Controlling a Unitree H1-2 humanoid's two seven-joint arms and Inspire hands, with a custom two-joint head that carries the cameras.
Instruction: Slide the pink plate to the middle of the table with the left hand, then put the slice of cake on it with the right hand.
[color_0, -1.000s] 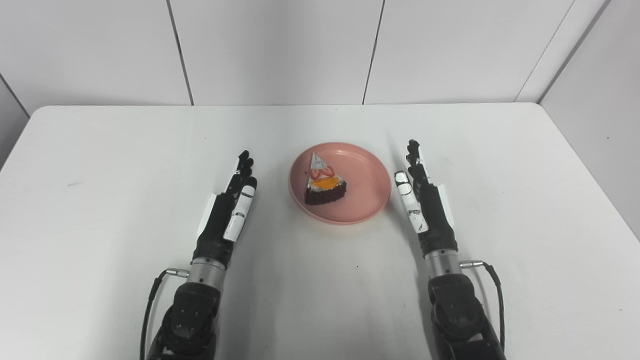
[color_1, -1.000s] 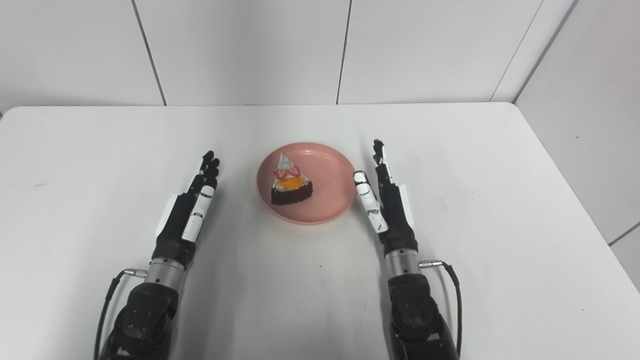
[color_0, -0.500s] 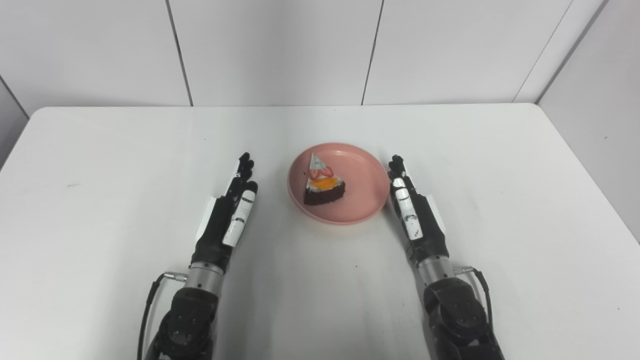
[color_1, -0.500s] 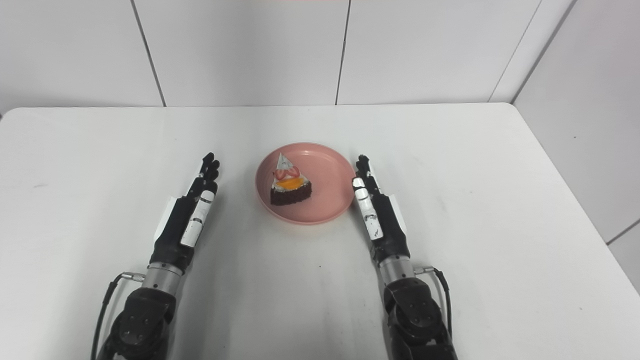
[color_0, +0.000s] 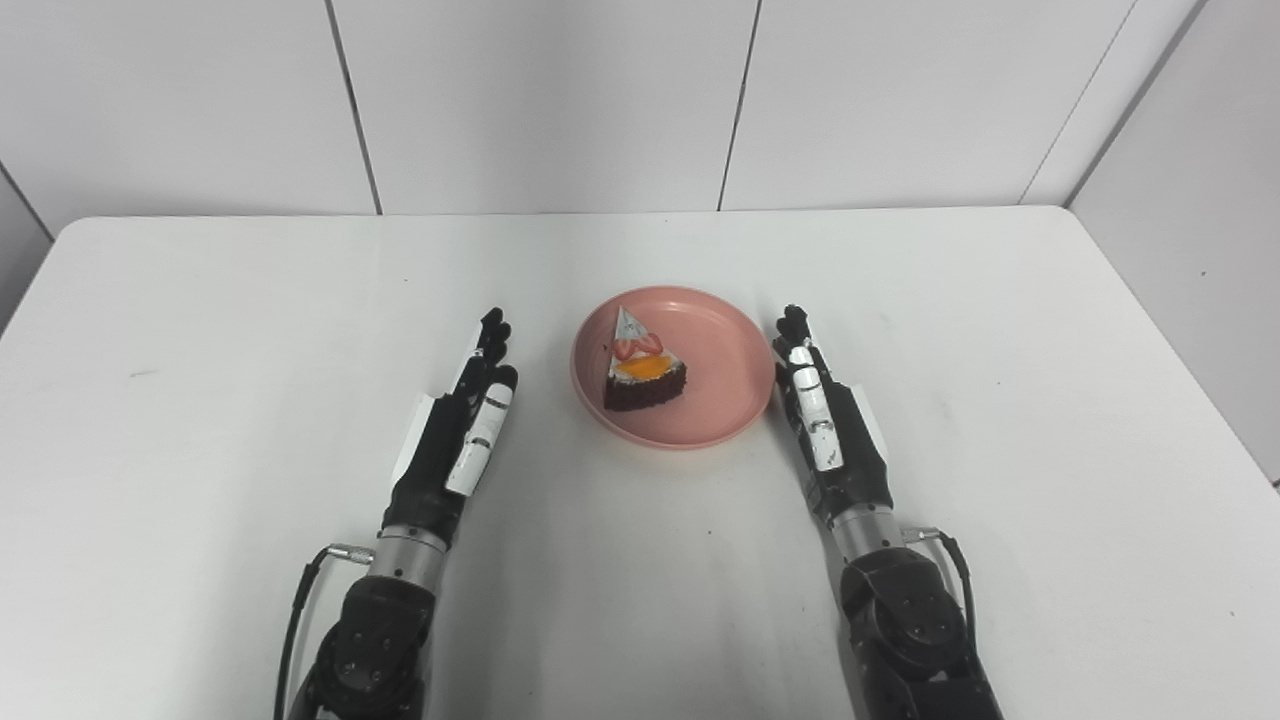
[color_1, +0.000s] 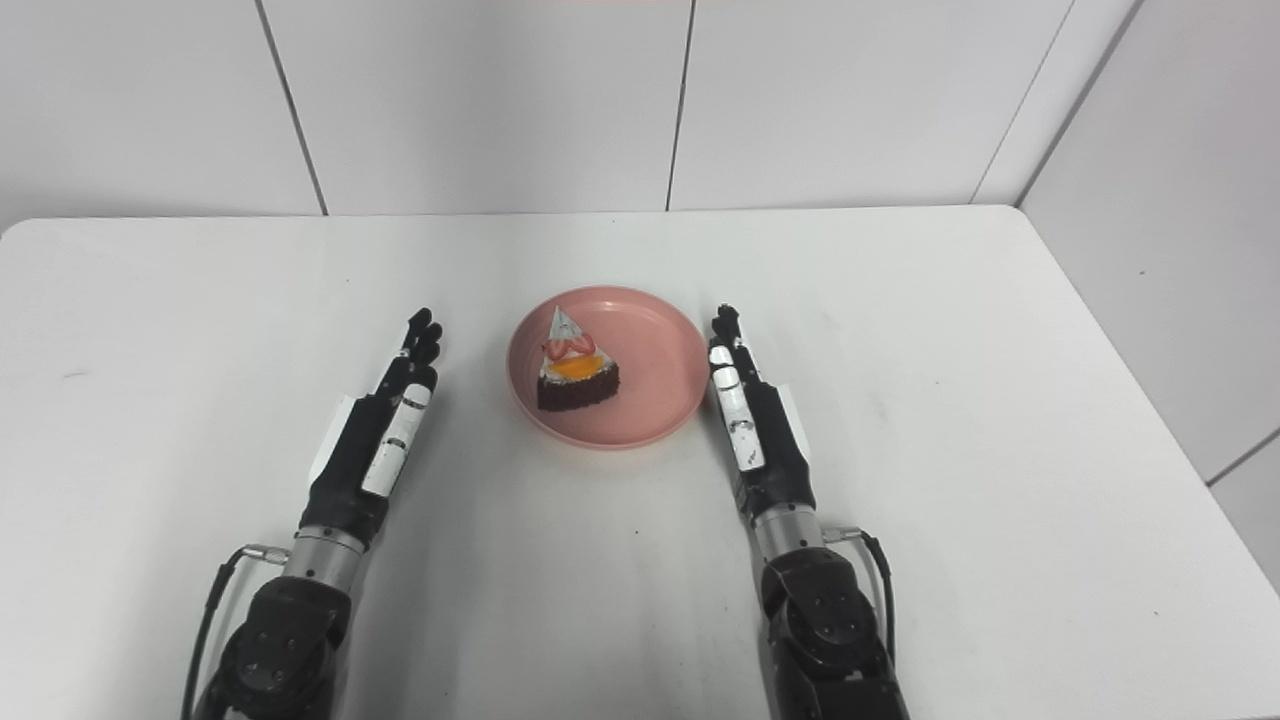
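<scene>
Cake on plate, mid counter.
We see left hand and right hand flanking the plate, fingers straight, empty; cake looks soft, take by its dark sides.

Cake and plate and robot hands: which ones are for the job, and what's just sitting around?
For the job:
pink plate
slice of cake, on the plate
left hand
right hand

Just there:
white table; nothing else lies on it
</scene>
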